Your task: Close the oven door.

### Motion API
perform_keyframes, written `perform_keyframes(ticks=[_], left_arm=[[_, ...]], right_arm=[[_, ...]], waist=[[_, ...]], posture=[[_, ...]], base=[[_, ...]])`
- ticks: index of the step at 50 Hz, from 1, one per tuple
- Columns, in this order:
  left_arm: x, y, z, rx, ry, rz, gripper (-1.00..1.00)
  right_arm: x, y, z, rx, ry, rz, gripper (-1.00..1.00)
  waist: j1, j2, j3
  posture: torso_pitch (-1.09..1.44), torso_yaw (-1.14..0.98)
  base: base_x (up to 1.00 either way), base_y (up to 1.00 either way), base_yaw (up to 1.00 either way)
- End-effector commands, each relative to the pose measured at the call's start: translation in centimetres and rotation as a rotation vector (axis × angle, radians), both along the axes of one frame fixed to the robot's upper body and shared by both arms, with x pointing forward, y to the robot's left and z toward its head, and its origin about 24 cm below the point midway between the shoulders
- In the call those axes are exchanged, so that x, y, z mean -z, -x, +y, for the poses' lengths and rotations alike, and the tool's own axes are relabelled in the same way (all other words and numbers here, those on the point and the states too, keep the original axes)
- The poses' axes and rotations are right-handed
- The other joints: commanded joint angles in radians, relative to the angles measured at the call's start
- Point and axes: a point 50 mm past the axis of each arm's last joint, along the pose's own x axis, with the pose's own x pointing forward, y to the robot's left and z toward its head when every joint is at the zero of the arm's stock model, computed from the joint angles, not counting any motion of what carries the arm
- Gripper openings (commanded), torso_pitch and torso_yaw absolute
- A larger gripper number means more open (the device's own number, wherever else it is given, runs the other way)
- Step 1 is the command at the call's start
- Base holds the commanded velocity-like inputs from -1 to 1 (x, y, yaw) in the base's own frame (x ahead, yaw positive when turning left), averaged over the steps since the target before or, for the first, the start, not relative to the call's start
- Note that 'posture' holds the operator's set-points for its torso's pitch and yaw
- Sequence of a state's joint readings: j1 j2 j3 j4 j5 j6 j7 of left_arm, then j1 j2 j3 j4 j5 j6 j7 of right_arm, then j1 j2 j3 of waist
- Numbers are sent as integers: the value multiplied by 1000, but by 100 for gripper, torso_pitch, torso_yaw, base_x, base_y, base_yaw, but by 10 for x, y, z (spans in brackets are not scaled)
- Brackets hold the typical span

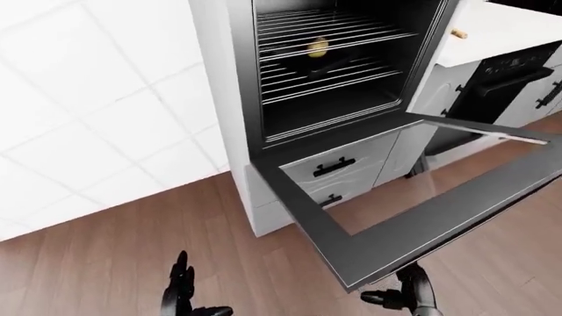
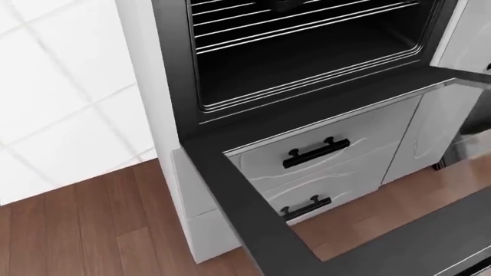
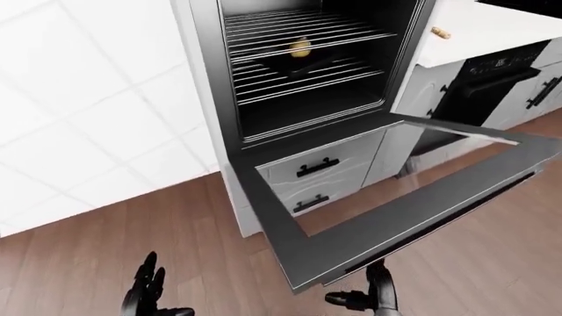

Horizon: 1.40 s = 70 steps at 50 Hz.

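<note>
Oven doors: you have two oven doors (image 1: 413, 230), one hanging open.
Robot hands: two, your left robot hand (image 1: 182, 295) and right robot hand (image 1: 406, 294).
Drawers under the oven: two drawers (image 2: 322, 167).
Drawer handles: two handles (image 2: 316, 152).
Yellow items on the racks: one yellow item (image 1: 318, 46).
Counters: one counter (image 1: 501, 26).
</note>
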<state>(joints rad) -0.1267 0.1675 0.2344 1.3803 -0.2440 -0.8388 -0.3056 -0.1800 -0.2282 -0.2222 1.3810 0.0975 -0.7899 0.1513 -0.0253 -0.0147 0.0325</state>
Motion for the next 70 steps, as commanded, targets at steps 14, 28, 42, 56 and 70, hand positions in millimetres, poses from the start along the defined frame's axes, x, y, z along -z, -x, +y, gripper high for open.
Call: perform_keyframes(ticks=[14, 28, 42, 56, 70], left_arm=[[-9, -7, 8, -15, -35, -63, 100], [-9, -7, 10, -16, -34, -62, 100], [-9, -8, 9, -15, -34, -63, 100], [-9, -7, 9, -15, -33, -63, 100], [-9, -7, 9, -15, -32, -63, 100]], right_arm=[[-10, -11, 0, -31, 16, -68, 100], [-8, -10, 1, -37, 9, -62, 100], [-8, -10, 1, -40, 4, -60, 100], [-8, -10, 2, -47, 4, -60, 100], [-9, -10, 3, -54, 9, -68, 100]], waist=[[25, 73, -13], [8, -51, -22], [34, 79, -8], [15, -101, -39], [-9, 74, -7]], posture=[[0, 0], [0, 0], [0, 0], [0, 0], [0, 0]], base=[[-2, 0, -43], [-2, 0, -41], [-2, 0, -36], [-2, 0, -36], [-1, 0, -16]])
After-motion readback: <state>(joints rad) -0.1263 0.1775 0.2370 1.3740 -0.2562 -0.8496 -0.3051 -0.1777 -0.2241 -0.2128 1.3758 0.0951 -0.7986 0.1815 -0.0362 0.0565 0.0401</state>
